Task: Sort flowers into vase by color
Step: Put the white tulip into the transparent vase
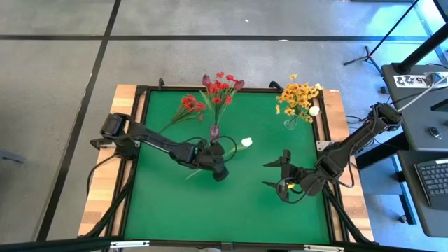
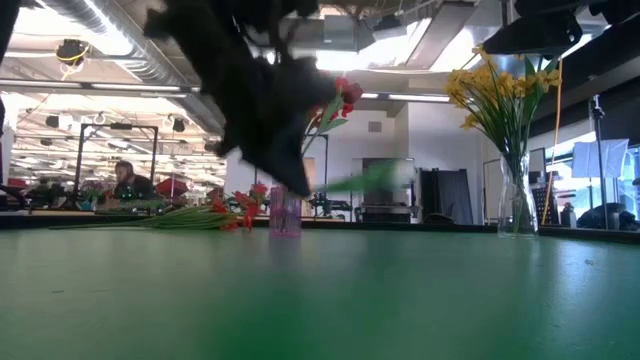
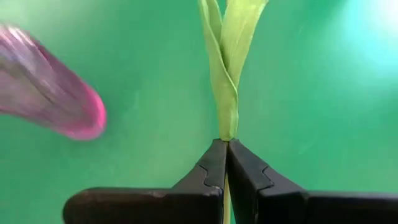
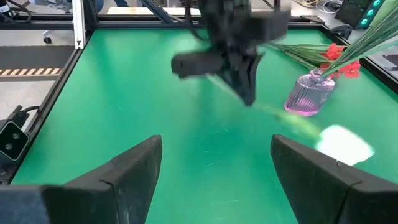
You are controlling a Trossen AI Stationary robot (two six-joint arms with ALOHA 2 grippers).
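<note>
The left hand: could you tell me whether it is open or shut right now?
Shut. In its wrist view the left hand has both fingers pressed together on the green stem of the white flower.

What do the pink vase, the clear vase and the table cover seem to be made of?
Pink vase: probably tinted glass or clear plastic, glossy; it is see-through with ribbed sides. Clear vase: glass or clear plastic; the stems and room show through it. Table cover: looks like matte green felt or mat, flat with some glare. None can be told for certain.
</note>
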